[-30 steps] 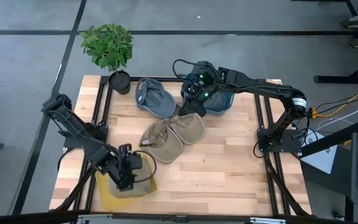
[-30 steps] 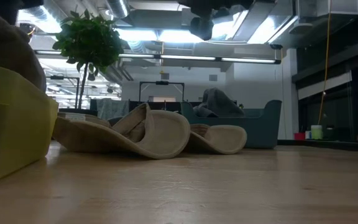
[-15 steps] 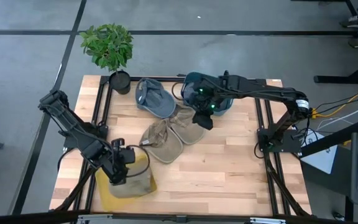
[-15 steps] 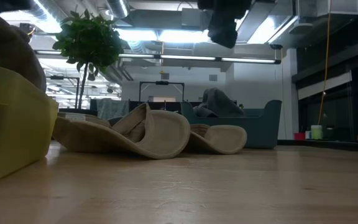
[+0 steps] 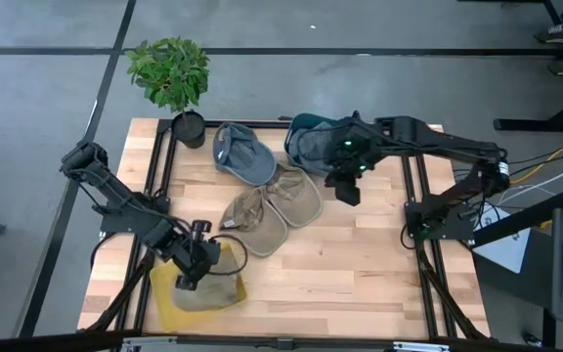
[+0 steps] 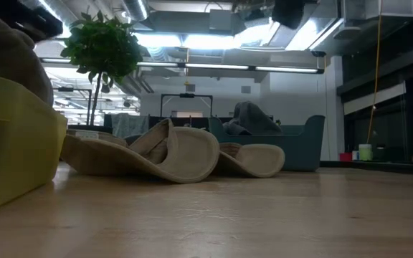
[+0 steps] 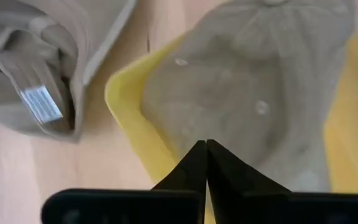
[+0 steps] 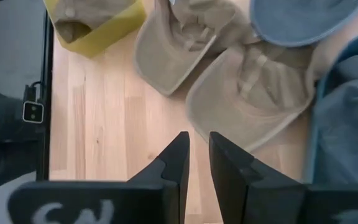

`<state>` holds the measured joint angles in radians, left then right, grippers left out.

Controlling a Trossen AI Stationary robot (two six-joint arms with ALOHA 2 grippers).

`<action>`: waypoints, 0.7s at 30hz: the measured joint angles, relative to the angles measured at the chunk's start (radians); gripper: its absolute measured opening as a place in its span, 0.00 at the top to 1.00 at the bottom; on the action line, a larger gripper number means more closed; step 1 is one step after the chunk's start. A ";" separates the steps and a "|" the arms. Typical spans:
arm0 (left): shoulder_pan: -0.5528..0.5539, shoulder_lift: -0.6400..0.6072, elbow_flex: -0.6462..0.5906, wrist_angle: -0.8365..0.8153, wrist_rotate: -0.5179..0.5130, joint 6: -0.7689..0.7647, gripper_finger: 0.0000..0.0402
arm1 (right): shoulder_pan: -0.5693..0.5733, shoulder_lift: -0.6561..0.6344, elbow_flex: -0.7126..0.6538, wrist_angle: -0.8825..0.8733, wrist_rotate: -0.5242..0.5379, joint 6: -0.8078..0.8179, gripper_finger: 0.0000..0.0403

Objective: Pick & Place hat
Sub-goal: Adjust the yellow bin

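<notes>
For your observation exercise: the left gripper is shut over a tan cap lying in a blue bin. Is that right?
Not quite: the bin is yellow, not blue, as the left wrist view shows. The left gripper is shut over the tan cap lying in it.

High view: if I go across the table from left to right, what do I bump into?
Left gripper over the tan hat in the yellow bin → two tan hats → right gripper.

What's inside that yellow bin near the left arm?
A tan cap lies in the yellow bin, crown up. Whatever might be beneath the cap is covered, so I can't tell.
</notes>
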<state>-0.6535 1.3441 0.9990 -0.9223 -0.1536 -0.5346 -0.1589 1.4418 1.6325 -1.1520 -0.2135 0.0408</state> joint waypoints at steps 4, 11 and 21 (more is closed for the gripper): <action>0.084 0.000 -0.046 0.034 0.004 0.083 0.99 | 0.000 -0.059 0.000 -0.001 0.039 0.014 0.85; 0.236 0.002 -0.116 0.192 0.137 0.338 1.00 | 0.000 -0.142 0.000 -0.001 0.066 0.060 0.85; 0.340 0.119 -0.126 0.320 0.255 0.576 1.00 | 0.000 -0.229 -0.001 -0.003 0.134 0.094 0.85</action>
<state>-0.3138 1.4629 0.8734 -0.6026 0.1010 0.0412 -0.1593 1.2132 1.6318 -1.1546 -0.0796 0.1351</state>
